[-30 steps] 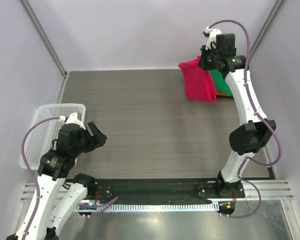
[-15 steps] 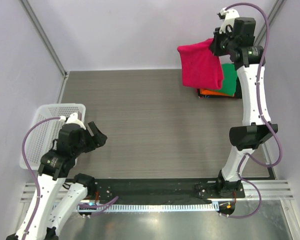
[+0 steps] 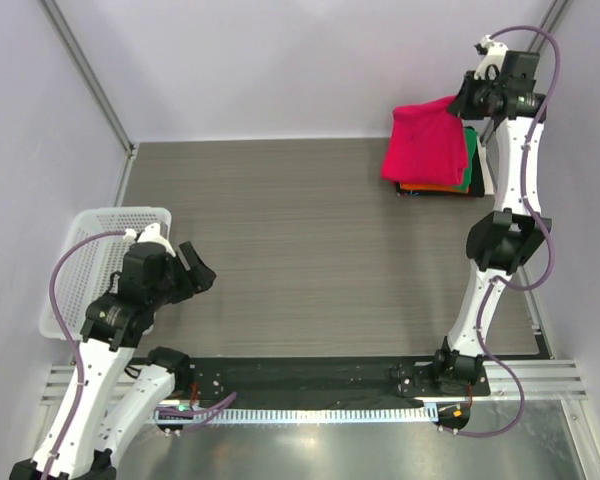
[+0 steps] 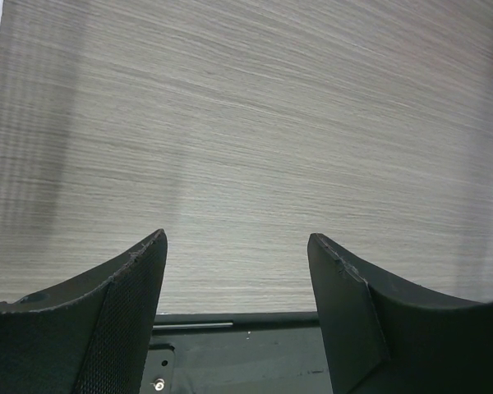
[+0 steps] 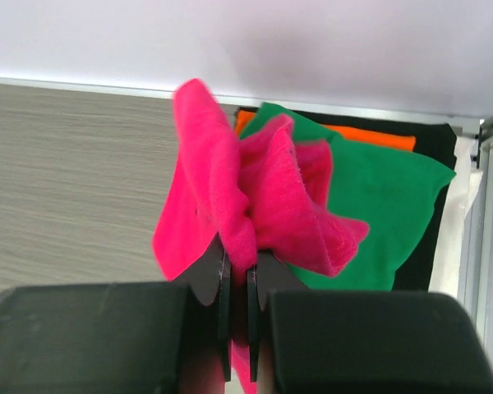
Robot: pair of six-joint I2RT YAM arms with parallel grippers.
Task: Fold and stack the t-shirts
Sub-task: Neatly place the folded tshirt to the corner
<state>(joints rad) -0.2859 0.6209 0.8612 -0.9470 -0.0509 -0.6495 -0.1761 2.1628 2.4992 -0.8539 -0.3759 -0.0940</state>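
The right wrist view shows the right gripper (image 5: 238, 256) pinching the pink-red t-shirt (image 5: 267, 185) above the green t-shirt (image 5: 382, 205); left gripper (image 4: 237, 240) gapes wide.

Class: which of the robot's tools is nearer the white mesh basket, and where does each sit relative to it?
Left. The left tool is just right of the basket, open. The right tool is far across the table at its far-right corner, shut on the pink t-shirt.

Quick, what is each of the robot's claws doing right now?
Left gripper: open, holding nothing.
Right gripper: shut on the pink t-shirt.
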